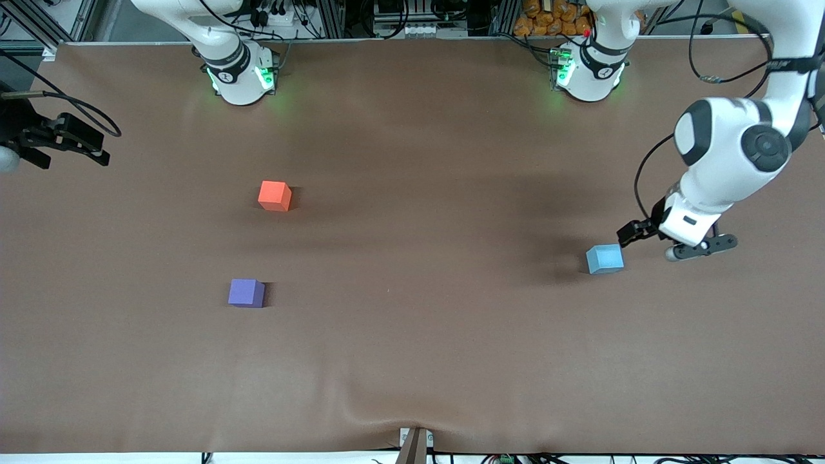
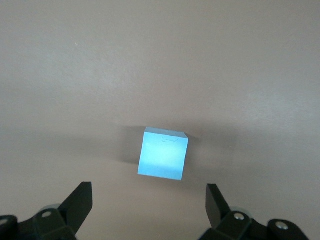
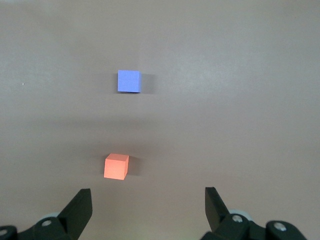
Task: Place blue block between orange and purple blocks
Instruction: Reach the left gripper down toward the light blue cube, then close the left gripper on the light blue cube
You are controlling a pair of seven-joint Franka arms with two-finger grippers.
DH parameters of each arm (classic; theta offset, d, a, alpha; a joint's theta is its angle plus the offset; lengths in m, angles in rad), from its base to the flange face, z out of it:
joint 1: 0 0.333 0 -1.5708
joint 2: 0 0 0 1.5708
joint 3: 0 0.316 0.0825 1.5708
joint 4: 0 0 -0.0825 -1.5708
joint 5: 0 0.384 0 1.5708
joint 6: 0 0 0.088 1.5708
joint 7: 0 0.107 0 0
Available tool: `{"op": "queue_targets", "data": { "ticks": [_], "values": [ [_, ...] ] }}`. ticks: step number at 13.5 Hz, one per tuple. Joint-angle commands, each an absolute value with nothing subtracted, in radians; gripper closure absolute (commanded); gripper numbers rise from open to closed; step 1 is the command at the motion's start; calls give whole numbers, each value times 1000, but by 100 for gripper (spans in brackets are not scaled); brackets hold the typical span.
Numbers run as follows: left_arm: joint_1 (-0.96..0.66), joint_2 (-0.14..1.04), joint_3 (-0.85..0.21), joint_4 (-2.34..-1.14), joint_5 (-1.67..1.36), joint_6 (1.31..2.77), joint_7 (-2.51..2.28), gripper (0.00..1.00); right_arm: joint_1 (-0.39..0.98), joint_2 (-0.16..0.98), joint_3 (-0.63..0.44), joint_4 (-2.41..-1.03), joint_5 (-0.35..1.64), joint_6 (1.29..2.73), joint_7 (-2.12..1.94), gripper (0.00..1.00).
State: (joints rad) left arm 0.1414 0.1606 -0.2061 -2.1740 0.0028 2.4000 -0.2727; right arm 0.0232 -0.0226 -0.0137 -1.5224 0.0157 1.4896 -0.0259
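We see the blue block [image 1: 604,258] on the table [image 1: 412,361] toward the left arm's end, just beside our left gripper [image 1: 670,241], whose fingers are spread wide, nothing between them. The right gripper [image 3: 147,210] waits, open too.

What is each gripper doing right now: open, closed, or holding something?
Left gripper: open, holding nothing, over the table beside the blue block.
Right gripper: open, holding nothing, waiting at the right arm's end of the table.

High front camera faces the bases; wrist cameras look down at the table [image 1: 412,361].
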Motion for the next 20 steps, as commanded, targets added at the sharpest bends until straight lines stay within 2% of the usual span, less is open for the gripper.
{"op": "queue_targets", "data": {
  "ticks": [1,5,13,20],
  "values": [
    [163,231,-221,-2178,12,2485,-288,0,18,-26,-9,-1520,9,1483,-32,0],
    [189,294,-224,-2177,0,2513,-288,0,18,-26,-9,-1522,9,1482,-32,0],
    [127,396,-224,-2135,2,2545,-287,0,15,-26,-9,-1522,9,1483,-32,0],
    [130,400,-222,-2141,8,2556,-281,0,15,-26,-9,-1522,9,1482,-32,0]
  ]
}}
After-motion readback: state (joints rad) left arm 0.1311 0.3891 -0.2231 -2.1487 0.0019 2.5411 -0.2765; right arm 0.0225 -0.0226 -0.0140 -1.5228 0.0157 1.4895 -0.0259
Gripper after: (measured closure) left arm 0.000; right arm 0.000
